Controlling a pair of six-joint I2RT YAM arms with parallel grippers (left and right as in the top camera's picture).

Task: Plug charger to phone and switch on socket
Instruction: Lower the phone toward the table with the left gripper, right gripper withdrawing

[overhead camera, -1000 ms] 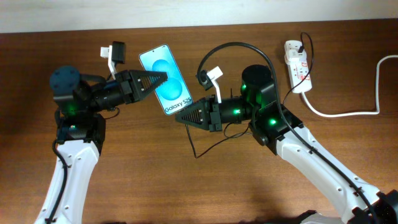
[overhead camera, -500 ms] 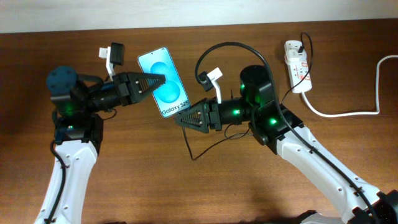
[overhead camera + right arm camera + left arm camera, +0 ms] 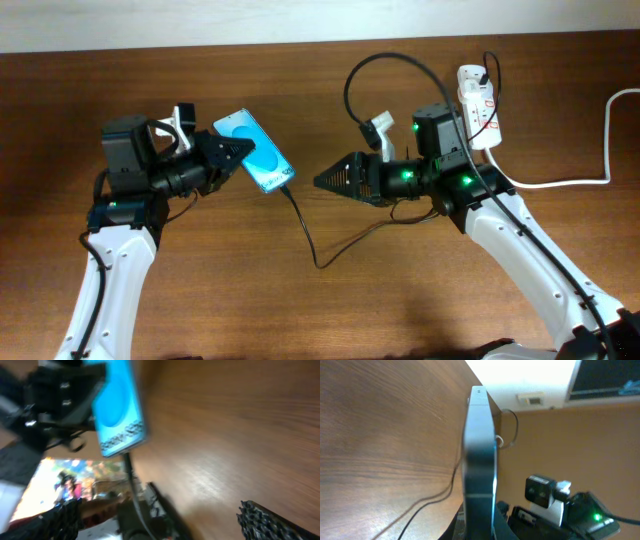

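- Holding the phone point(image 3: 268, 165), the left claw point(image 3: 243, 148) is clenched on its upper-left end.
- The phone's long axis runs diagonally from upper left to lower right in the overhead view. Its text end points lower right, toward the right arm.
- The phone sits left of the bench point(image 3: 400, 300) centre and is tilted about its long axis. The left wrist view shows it nearly edge-on point(image 3: 480, 450).
- It has a bright cyan-blue screen with a pale oval graphic. The right wrist view shows dark lettering at the lower end point(image 3: 120, 437), too blurred to read.
- The charger point(image 3: 305, 235) meets the phone's lower-right end. Its thin black cable drops toward the near bench edge, bends, and runs back up under the right arm.
- The cable then loops high and reaches toward the socket point(image 3: 480, 110). Its join there is too small to make out.
- The right claw point(image 3: 322, 182) is released, its fingers point(image 3: 265, 520) spread wide with nothing between them. It points at the phone's plug end and stands apart from it.
- The socket is a white strip with red switches, lying at the far right behind the right arm. A thick white cord point(image 3: 560, 183) trails off to the right.
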